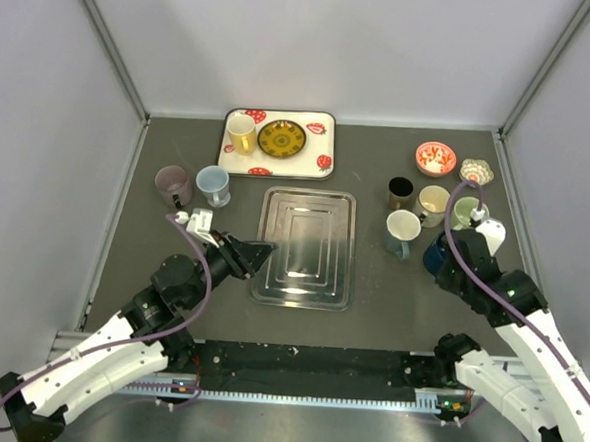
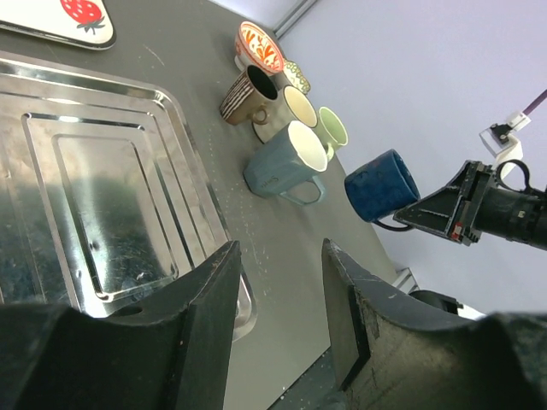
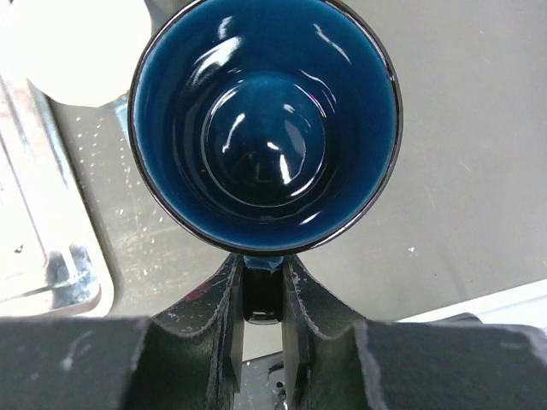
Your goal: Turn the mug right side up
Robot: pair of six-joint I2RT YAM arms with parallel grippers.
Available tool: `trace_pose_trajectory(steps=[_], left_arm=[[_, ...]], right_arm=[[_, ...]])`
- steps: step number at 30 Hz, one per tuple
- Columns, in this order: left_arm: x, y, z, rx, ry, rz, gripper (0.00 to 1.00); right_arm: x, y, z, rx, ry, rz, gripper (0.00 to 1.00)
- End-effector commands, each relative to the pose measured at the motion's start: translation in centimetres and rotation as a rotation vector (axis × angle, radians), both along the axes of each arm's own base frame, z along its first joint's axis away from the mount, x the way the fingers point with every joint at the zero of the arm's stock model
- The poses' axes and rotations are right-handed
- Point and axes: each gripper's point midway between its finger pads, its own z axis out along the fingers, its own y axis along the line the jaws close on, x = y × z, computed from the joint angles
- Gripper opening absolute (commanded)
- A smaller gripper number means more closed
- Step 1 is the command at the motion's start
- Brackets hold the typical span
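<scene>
The right claw (image 3: 261,278) is clenched on the handle of the blue mug (image 3: 261,128), tipped sideways; that grip probably lets the wrist roll it upright. The left claw (image 2: 280,260) hangs released and empty at the tray (image 2: 102,196), clear of the work.

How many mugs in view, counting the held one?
8. Yellow mug on the strawberry tray; purple mug, pale blue mug left of the steel tray; brown mug, cream mug, green mug, grey-blue mug clustered right; dark blue mug in the right tool. None seems hidden.

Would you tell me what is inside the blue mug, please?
Nothing: the blue mug shows only a bare glossy interior with light reflections. Its handle is mostly covered by the right gripper.
</scene>
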Motion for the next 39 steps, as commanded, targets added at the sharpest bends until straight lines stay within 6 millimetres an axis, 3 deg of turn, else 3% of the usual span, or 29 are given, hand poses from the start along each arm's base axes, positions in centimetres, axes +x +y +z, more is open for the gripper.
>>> trace_pose_trajectory(steps=[1,11,14,18,22,29,34,36,37,39], left_arm=[[0.1,0.6,1.8,-0.049,-0.062,0.026,0.48],[0.3,0.7,1.1,-0.024,-0.049,0.032,0.48],[0.4,0.8,1.0,-0.016,-0.054,0.040,0.48],[0.6,0.7,0.8,-0.003,-0.054,0.046,0.48],[0.9,0.3,0.8,0.005,-0.047,0.040,0.48],[1.2,0.1,0.2,0.020,-0.026,0.045,0.48],[1.5,0.3,-0.3,0.039,-0.017,0.062,0.48],[1.6,0.3,-0.3,0.047,-0.016,0.066,0.48],[1.6,0.3,-0.1,0.052,-0.019,0.068,0.48],[1.8,0.3,-0.3,0.065,-0.016,0.073,0.48]], right_arm=[[1.2,-1.2,1.8,0.043,-0.107,-0.088,0.00],[2.2,-0.8,1.7,0.073,-0.106,-0.095,0.00],[2.6,-0.5,3.9,0.097,-0.181,-0.063,0.00],[3.4,-0.6,9.3,0.087,-0.295,-0.027,0.00],[5.1,0.4,12.3,0.081,-0.333,0.023,0.00],[10.3,5.7,13.9,0.129,-0.347,0.178,0.00],[14.9,10.0,14.1,0.118,-0.331,0.257,0.00],[16.5,11.3,15.4,0.131,-0.359,0.274,0.00],[17.8,12.0,14.2,0.116,-0.328,0.280,0.00],[19.4,13.0,15.3,0.120,-0.350,0.294,0.00]])
